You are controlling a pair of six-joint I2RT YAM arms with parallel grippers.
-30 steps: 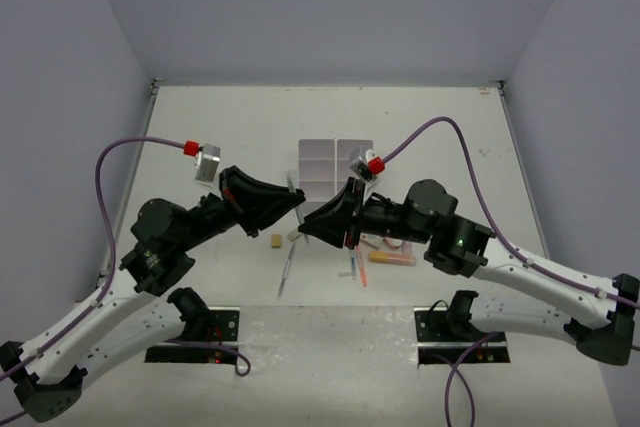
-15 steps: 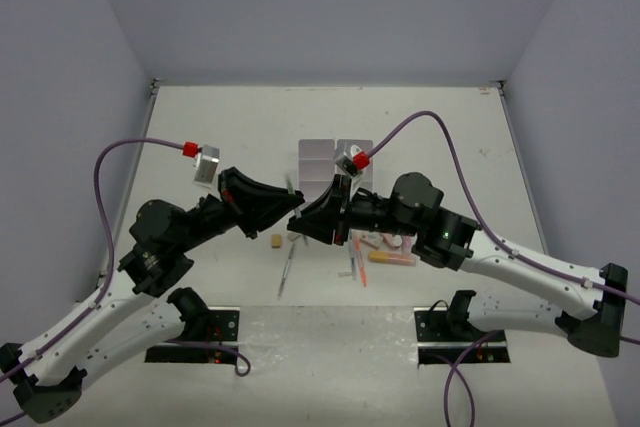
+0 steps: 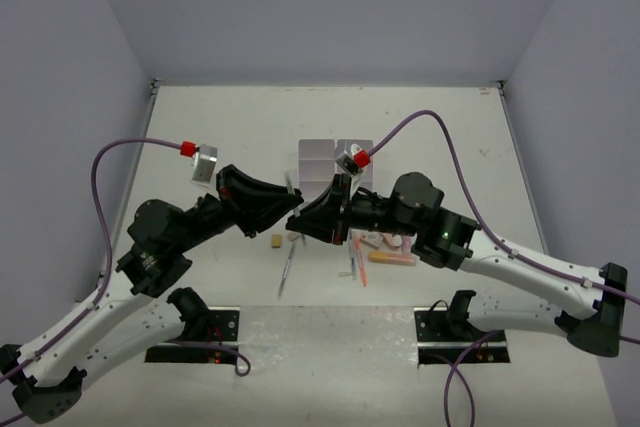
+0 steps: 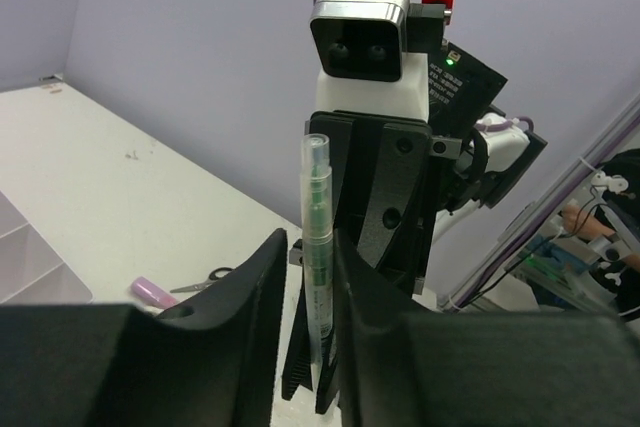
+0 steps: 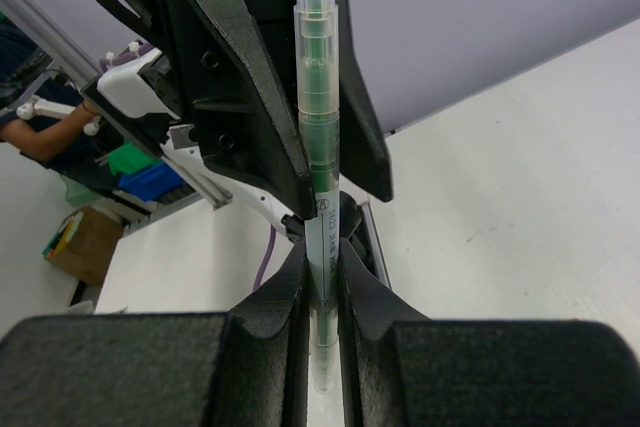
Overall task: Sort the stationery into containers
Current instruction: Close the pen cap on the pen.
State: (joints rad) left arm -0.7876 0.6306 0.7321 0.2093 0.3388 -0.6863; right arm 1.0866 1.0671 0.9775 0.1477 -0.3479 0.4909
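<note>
Clear green-cored pen (image 5: 318, 127) is changing hands in mid-air above the table (image 3: 220, 127), near the organizer (image 3: 318, 159): right gripper (image 5: 322, 247) jaws are now clamping it while left gripper (image 4: 308, 247) jaws are easing apart around it, so the drop probably falls to the right arm.

Thin clear plastic pen (image 5: 318, 147) hangs above the counter (image 3: 220, 127), before the white plastic organizer (image 3: 318, 159) (orange marker (image 3: 392, 258) rightward)
</note>
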